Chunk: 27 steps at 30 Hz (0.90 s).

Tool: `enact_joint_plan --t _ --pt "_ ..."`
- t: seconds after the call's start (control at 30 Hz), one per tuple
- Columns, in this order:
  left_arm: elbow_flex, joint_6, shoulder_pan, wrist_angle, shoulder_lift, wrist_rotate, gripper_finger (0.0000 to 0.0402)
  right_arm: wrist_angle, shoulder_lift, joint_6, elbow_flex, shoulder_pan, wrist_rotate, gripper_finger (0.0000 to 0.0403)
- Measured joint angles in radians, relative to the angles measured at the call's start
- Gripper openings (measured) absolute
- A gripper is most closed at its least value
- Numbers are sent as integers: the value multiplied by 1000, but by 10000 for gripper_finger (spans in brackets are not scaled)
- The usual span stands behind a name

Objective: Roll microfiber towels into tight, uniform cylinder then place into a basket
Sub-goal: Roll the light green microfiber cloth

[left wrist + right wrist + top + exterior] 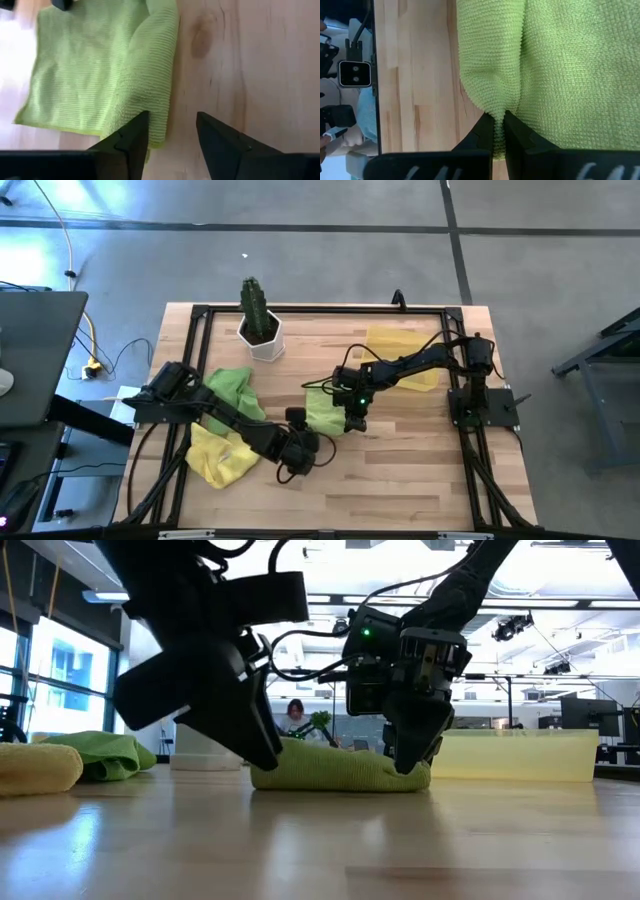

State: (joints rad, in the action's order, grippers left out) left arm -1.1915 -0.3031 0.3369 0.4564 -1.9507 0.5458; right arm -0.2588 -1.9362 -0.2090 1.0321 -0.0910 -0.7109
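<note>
Rolling is the step you are in, and it is only partly done: nearest you, at the front middle of the desk (400,470), your left gripper (172,137) hangs low beside the rolled edge of the lime green towel (322,412), its jaws standing apart with nothing between them, one finger just touching the roll's end. That towel lies mid-desk with one side turned over into a loose tube and the rest flat. Your right gripper (499,131) sits at the towel's other end, jaws closed on a pinch of the fabric at its edge, holding that end down. Judging from this, your next move calls for bringing the left jaws back onto the rolled edge and turning it further over the flat part while the right keeps its pinch, so that the tube comes out tight and even rather than slack at one end. Off to your left, well apart from the work, the yellow towel (220,456) and the second green towel (232,388) lie crumpled and touching each other, neither rolled. Farther back stands the white pot with a cactus (260,330), and at the far right corner the basket (400,340) waits with no towel in it.
</note>
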Motion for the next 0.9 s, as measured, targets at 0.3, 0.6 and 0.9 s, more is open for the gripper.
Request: enact_joint_plan --t 0.3,0.6,0.9 --pt "0 52 -31 0 0 37 152 0 0 0 0 0 0 1" --pt "0 53 29 -6 8 -20 151 0 0 7 0 0 0 1" --pt "-10 71 27 42 8 110 153 0 0 7 0 0 1 1"
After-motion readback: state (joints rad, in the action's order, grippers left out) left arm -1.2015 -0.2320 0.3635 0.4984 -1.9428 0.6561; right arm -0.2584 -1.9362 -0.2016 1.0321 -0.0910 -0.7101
